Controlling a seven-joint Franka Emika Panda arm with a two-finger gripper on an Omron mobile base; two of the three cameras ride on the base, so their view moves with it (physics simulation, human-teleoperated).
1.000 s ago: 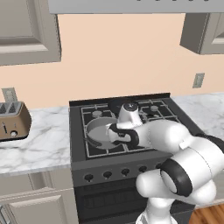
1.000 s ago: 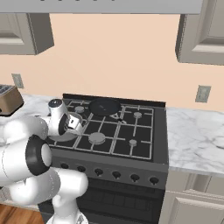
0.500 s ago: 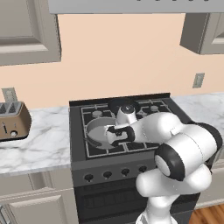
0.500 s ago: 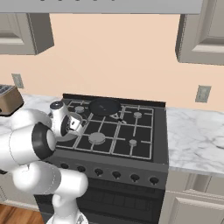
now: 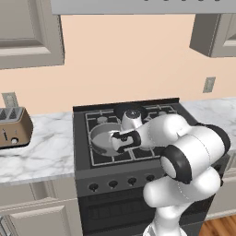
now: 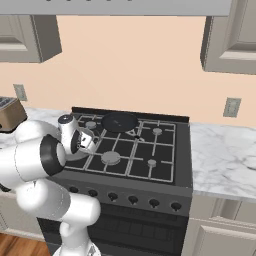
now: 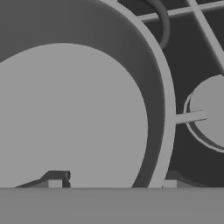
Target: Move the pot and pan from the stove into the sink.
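Observation:
The grey pot (image 5: 98, 137) stands on the front left burner of the black stove (image 5: 105, 160). My gripper (image 5: 116, 141) hangs at the pot's right rim. In the hand view the gripper (image 7: 113, 180) straddles the wall of the pot (image 7: 78, 113): one fingertip (image 7: 55, 179) inside, the other outside, jaws still apart and open. A loop handle (image 7: 162, 22) shows on the pot's outside. The flat black pan (image 6: 120, 121) lies on a rear burner, partly hidden behind my hand in the left base view. The sink is out of view.
A brown toaster (image 5: 14, 127) stands on the marble counter (image 5: 41, 154) left of the stove. More counter (image 6: 222, 152) runs to the right. Dark knobs (image 6: 132, 199) line the stove front. Wall cabinets hang above on both sides.
My hand has barely moved at the pot's rim. Pot and pan have not moved.

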